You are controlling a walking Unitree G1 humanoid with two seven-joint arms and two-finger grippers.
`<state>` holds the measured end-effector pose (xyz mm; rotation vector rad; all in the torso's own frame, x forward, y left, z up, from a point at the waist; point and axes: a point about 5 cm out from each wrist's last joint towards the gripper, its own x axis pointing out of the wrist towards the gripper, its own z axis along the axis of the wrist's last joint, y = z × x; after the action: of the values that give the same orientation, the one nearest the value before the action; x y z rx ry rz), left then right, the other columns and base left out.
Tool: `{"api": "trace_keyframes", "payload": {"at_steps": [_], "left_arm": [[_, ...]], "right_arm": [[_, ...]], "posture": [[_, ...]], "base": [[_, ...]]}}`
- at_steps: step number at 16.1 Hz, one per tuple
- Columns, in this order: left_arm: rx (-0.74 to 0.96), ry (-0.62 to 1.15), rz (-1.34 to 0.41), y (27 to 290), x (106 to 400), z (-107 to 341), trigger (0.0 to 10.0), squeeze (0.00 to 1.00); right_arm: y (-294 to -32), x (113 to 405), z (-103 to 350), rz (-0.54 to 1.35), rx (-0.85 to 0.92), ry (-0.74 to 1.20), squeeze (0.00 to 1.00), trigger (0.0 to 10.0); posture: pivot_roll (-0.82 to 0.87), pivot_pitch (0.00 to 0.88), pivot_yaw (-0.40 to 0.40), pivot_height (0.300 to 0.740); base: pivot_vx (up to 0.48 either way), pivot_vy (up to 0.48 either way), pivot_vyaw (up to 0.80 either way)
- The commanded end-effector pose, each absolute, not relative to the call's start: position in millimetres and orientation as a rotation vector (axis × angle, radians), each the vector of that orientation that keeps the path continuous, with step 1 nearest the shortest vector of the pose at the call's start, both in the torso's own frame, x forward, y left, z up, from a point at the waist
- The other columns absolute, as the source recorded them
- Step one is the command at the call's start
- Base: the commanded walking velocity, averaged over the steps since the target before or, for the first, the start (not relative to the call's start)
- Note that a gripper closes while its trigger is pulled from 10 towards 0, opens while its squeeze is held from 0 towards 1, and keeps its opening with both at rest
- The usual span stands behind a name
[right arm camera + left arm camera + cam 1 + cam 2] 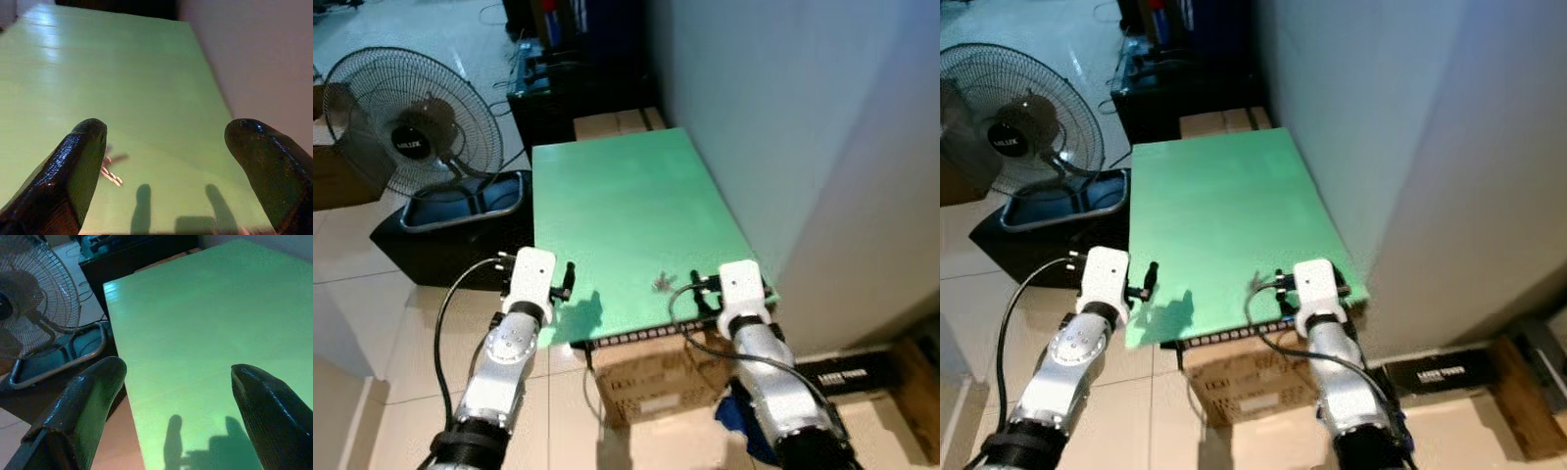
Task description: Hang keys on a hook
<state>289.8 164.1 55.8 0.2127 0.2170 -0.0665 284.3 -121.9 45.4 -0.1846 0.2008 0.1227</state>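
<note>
A small bunch of keys (663,283) lies flat near the front edge of a green tabletop (626,196). My right gripper (171,156) hovers open well above that front edge. Its fingers (78,166) frame the keys (111,171), which lie by the inner side of one fingertip. My left gripper (176,396) is open over the table's front left corner, with one finger (83,406) out past the table's side edge. Nothing is held in either gripper. Both silver arms (514,343) reach in from below.
A pale wall (803,117) runs along the table's right side. A standing fan (406,122) and a black box with a metal tray (460,211) sit to the left on the tiled floor. Cardboard boxes (651,377) stand under the table's front.
</note>
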Motion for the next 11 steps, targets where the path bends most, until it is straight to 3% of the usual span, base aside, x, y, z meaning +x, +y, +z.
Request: {"api": "trace_keyframes", "payload": {"at_steps": [1,3,11], "left_arm": [[0.209,0.211,-0.077,161.8,292.1,57.6,10.0,0.0],[0.212,0.212,-0.077,161.8,291.9,57.6,10.0,0.0],[0.236,0.218,-0.061,165.5,288.9,55.8,10.0,0.0]], "right_arm": [[-126.6,283.8,44.0,0.112,-0.195,0.204,0.0,10.0],[-126.5,283.5,43.6,0.112,-0.194,0.206,0.0,10.0],[-118.8,299.6,58.9,0.123,-0.154,0.162,0.0,10.0]], "posture": [[-0.16,0.0,0.102,0.74],[-0.16,0.0,0.103,0.74],[-0.15,0.005,0.12,0.74]], "base": [[0.446,0.0,0.0],[0.435,0.0,0.0],[0.0,0.0,0.0]]}}
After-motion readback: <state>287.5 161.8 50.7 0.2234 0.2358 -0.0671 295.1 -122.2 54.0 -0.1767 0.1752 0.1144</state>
